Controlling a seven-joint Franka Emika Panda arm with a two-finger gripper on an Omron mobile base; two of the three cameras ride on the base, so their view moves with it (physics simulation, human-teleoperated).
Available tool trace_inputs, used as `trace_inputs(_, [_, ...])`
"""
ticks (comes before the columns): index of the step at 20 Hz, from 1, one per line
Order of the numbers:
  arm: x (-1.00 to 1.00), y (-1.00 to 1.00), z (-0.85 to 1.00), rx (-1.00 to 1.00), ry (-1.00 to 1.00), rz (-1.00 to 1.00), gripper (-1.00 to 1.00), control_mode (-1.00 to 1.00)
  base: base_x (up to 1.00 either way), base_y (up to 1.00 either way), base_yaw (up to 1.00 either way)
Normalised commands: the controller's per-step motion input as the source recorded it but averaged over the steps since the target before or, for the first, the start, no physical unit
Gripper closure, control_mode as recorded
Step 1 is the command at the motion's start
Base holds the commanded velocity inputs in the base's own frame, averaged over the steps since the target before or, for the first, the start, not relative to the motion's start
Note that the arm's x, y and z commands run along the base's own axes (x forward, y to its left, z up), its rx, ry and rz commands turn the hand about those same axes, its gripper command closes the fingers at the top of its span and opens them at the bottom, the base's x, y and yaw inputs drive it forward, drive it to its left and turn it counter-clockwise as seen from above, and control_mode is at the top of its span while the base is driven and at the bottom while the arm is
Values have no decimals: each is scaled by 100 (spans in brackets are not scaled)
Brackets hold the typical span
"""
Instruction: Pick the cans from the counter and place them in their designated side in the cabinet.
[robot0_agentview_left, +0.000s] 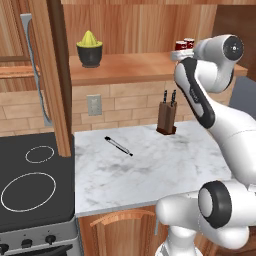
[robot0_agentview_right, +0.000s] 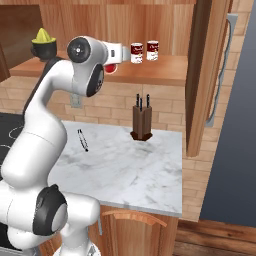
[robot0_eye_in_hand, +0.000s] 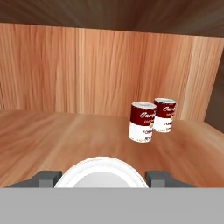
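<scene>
Closest in the hand view is a pale round lid, the top of a held can (robot0_eye_in_hand: 103, 173). The tool (robot0_eye_in_hand: 103, 177) is pinching it from both sides, with one dark fingertip (robot0_eye_in_hand: 46, 177) at each flank. From the right base view the can's red body (robot0_agentview_right: 109, 68) shows under the hand, above the front edge of the shelf (robot0_eye_in_hand: 52, 135), not yet set down. Two more cans stand upright towards the right end of that shelf in the cabinet (robot0_eye_in_hand: 87, 65), just beside each other: a dark red-and-white can (robot0_eye_in_hand: 142, 121) in front and a matching can (robot0_eye_in_hand: 165, 114) behind it. A juicer (robot0_agentview_left: 89, 47) sits at the left end. The tabletop (robot0_agentview_left: 150, 170) carries a knife block (robot0_agentview_left: 167, 117) near its back edge and a slim utensil (robot0_agentview_left: 118, 145). The job looks nearly finished: lowering and releasing this can beside the pair is what remains.
</scene>
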Motion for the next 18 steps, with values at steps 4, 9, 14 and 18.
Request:
trace_inputs(4, [30, 2, 0, 0, 0, 0, 100, -100, 0, 0, 0])
trace_inputs(9, [29, 0, 0, 0, 0, 0, 100, -100, 0, 0, 0])
trace_inputs(14, [29, 0, 0, 0, 0, 0, 100, -100, 0, 0, 0])
trace_inputs(18, [32, 0, 0, 0, 0, 0, 100, -100, 0, 0, 0])
